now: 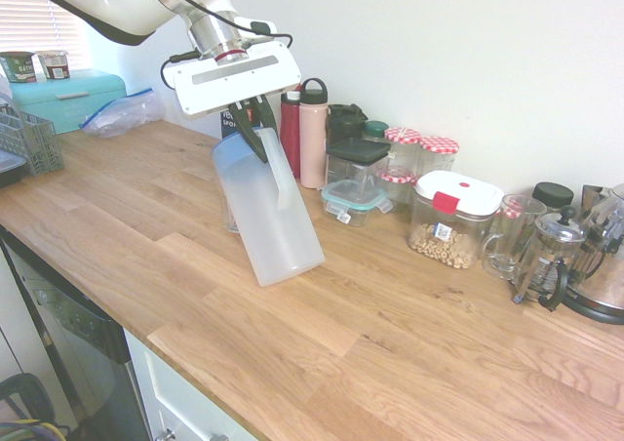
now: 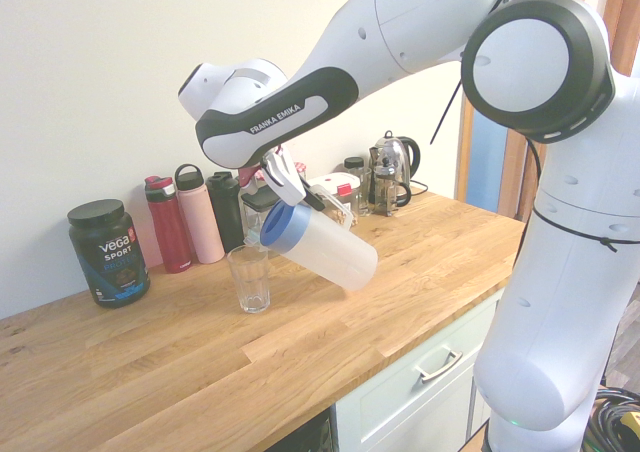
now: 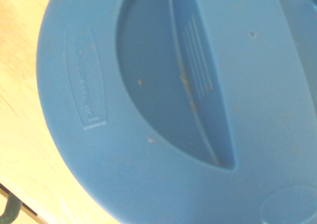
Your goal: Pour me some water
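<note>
Leaving bare wooden counter (image 2: 150,372) wide toward the front edge, with a dark protein tub (image 2: 108,251) at far left and red and pink bottles (image 2: 186,220) along the wall. Standing just below the tipped jug's (image 2: 325,244) blue lid (image 2: 283,226): an upright drinking glass (image 2: 249,278). Clamped tight on the jug's white handle from above: gripper (image 1: 255,129). Holding the water, hardly visible inside: frosted jug, tilted and off the counter.

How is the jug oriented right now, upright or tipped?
Tipped: the jug leans with its blue lid lowered toward the drinking glass, base raised off the countertop.
</note>
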Available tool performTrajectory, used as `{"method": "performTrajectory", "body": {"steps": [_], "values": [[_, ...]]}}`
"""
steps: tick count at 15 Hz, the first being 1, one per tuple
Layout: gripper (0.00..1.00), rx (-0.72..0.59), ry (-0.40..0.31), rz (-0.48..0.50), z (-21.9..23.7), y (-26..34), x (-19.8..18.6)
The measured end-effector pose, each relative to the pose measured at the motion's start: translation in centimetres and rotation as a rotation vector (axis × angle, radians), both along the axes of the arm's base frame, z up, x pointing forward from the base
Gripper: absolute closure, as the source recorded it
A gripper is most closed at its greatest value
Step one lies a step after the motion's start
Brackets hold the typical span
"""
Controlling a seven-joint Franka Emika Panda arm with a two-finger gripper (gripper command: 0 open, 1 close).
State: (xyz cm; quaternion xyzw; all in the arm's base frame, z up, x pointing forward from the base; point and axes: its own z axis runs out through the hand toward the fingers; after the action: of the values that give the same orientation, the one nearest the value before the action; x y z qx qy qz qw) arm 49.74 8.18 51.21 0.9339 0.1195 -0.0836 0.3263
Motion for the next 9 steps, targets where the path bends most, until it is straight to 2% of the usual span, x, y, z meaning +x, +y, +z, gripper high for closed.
{"method": "performTrajectory", "body": {"steps": [5,9], "values": [[1.00,0.025,-0.001,-0.011,0.1,-0.1,0.2],[1.00,0.188,-0.063,-0.088,3.8,-3.7,-0.3]]}}
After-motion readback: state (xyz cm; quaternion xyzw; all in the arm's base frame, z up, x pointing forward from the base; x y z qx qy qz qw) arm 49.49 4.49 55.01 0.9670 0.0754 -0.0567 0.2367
